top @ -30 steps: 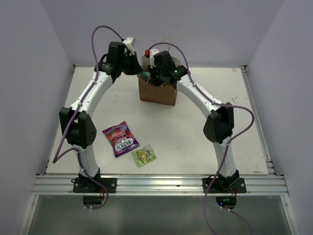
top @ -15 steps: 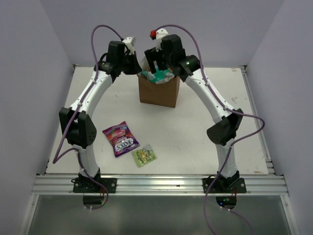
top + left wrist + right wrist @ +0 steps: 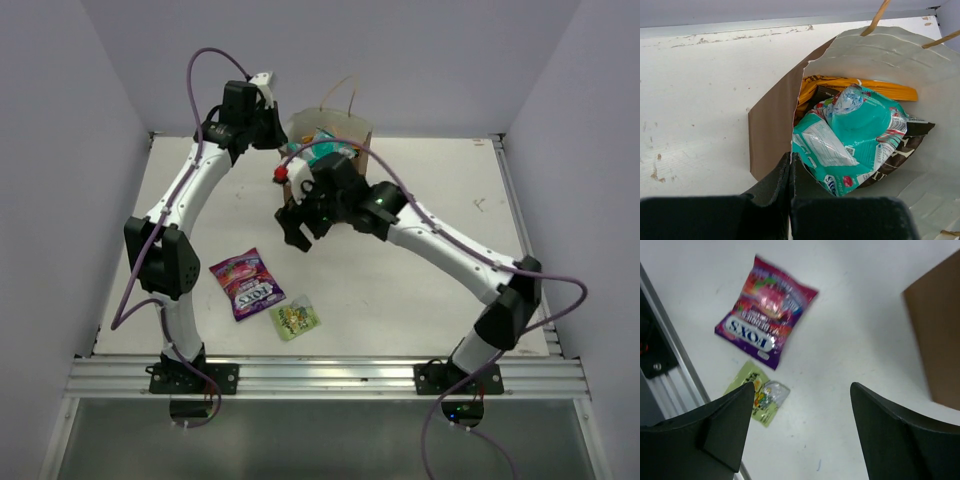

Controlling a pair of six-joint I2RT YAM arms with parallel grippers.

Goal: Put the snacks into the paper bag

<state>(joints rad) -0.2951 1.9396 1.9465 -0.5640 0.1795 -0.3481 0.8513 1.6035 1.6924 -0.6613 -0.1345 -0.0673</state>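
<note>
Teal packet [image 3: 855, 135] | now inside paper bag [image 3: 771, 127], table's far edge | right gripper [image 3: 801, 405] off the bag, wide, empty, now over purple candy packet [image 3: 765, 310] and small green packet [image 3: 757, 397] | left gripper [image 3: 790, 172] pinches bag rim | two to go

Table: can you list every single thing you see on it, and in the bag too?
paper bag: one, brown, upright at the table's far side
teal packet: one, teal, on top inside the paper bag
orange bag: one, orange, inside the paper bag, behind the teal packet
brown bag: one, dark brown, inside the paper bag, under the teal packet
purple packet: one, purple, flat on the table, near left
green packet: one, green, flat on the table beside the purple packet
table: one, white
left gripper: one, black, shut on the paper bag's rim
right gripper: one, black, open and empty above the table
</note>
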